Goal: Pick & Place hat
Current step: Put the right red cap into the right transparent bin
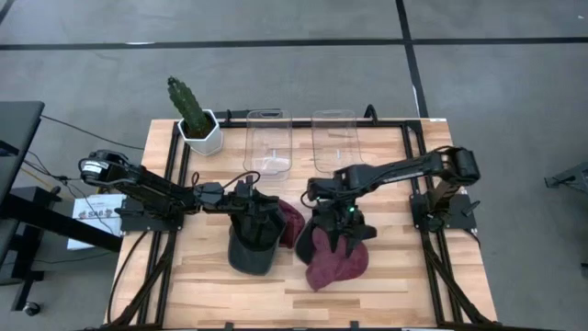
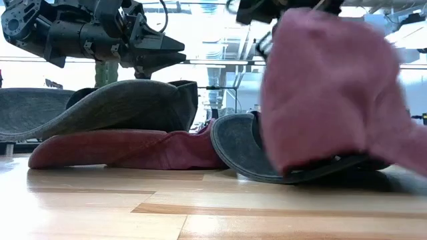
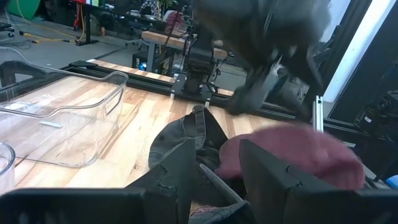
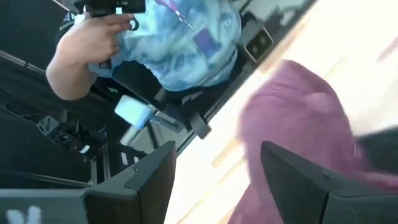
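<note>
From above, my left gripper [image 1: 246,198] clamps a dark grey cap [image 1: 253,234]; my right gripper [image 1: 342,232] hangs spread over a maroon cap [image 1: 335,262]. At table height, four caps crowd the middle of the wooden table [image 2: 213,207]. Past my right fingers [image 4: 149,180], a person [image 4: 174,37] sits.

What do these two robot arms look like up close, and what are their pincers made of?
Both arms are dark, nearly black, built of jointed segments with thin black cables running along them. The left gripper and the right gripper each end in two flat, angular dark fingers. A small green light glows on the right arm's wrist.
</note>
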`<action>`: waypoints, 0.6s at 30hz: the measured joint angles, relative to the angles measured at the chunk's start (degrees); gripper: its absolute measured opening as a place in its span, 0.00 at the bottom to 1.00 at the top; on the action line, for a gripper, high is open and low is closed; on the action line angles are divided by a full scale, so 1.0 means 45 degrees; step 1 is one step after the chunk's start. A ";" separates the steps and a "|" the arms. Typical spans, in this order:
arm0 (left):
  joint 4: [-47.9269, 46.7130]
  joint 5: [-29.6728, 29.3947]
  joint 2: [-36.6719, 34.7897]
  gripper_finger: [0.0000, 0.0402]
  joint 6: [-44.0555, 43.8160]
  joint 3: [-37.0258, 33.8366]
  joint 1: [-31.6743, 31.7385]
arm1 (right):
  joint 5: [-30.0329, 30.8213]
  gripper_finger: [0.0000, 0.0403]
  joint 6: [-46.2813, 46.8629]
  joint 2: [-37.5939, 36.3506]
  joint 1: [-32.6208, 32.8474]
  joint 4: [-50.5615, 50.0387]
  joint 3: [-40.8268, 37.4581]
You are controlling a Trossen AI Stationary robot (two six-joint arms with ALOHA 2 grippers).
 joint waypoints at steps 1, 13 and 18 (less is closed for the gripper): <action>0.0001 0.0000 0.0000 0.30 0.0000 0.0000 0.0000 | 0.0000 0.56 -0.0091 -0.0321 0.0000 0.0050 0.0000; -0.0101 0.0927 0.0000 0.30 -0.0772 0.0000 -0.0191 | 0.2527 0.56 0.0069 -0.2451 -0.0168 0.0637 0.0000; -0.0106 0.1073 0.0000 0.30 -0.0777 0.0000 -0.0739 | 0.1970 0.56 0.0120 -0.2499 -0.0172 0.1087 0.0000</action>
